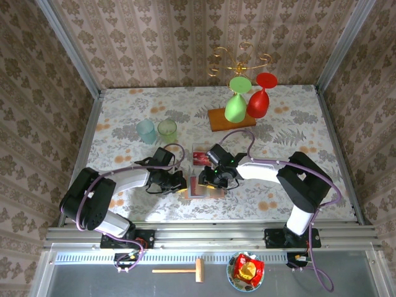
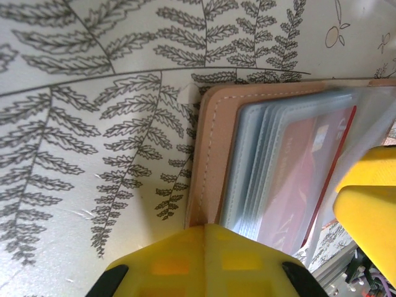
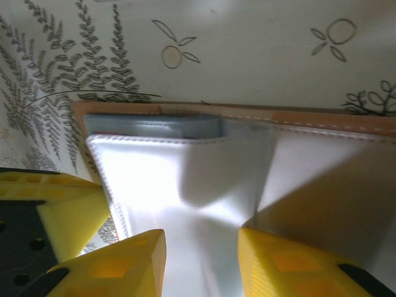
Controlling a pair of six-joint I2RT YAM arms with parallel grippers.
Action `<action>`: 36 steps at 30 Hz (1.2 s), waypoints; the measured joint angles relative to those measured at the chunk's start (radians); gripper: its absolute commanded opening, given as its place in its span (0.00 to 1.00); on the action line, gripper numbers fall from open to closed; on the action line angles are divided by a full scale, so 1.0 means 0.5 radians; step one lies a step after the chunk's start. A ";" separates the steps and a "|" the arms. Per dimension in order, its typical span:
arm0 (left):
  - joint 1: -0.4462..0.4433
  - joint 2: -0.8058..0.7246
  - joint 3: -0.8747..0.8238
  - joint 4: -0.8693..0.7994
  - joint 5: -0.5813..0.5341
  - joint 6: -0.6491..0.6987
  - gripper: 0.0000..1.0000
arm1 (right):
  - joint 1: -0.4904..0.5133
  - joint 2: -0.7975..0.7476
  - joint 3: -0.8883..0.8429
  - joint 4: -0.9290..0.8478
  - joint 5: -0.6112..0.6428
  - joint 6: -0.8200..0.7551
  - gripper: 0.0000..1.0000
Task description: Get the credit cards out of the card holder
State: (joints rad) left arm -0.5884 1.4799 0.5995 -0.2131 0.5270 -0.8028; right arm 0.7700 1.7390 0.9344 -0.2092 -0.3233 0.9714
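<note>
Left gripper (image 1: pixel 182 182) clamps the brown leather card holder (image 2: pixel 210 154) at 9 o'clock, right gripper (image 3: pixel 201 241) is part open over its clear plastic sleeve (image 3: pixel 185 167) (thin red credit card (image 2: pixel 297 173) inside).

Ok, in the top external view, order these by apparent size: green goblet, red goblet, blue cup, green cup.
1. green goblet and red goblet: too alike to split, and both stand tall, so nearer the camera.
2. blue cup.
3. green cup, slightly smaller than the blue one.

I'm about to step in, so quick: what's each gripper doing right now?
Left gripper: closed on the card holder, at its leather edge.
Right gripper: part open over the card holder's clear plastic sleeve.
</note>
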 measured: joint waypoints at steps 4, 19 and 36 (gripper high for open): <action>-0.001 0.000 0.034 -0.085 -0.019 0.013 0.07 | -0.002 -0.011 -0.043 0.047 -0.010 0.001 0.35; -0.104 -0.069 0.211 -0.105 -0.037 -0.110 0.10 | -0.056 -0.067 -0.160 0.172 -0.103 0.002 0.31; -0.103 -0.043 0.168 -0.071 -0.133 -0.160 0.08 | -0.065 -0.090 -0.082 0.256 -0.259 -0.004 0.18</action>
State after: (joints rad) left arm -0.6399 1.4582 0.6834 -0.2485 0.4606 -0.8829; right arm 0.7376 1.6939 0.8936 -0.0814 -0.4530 0.9695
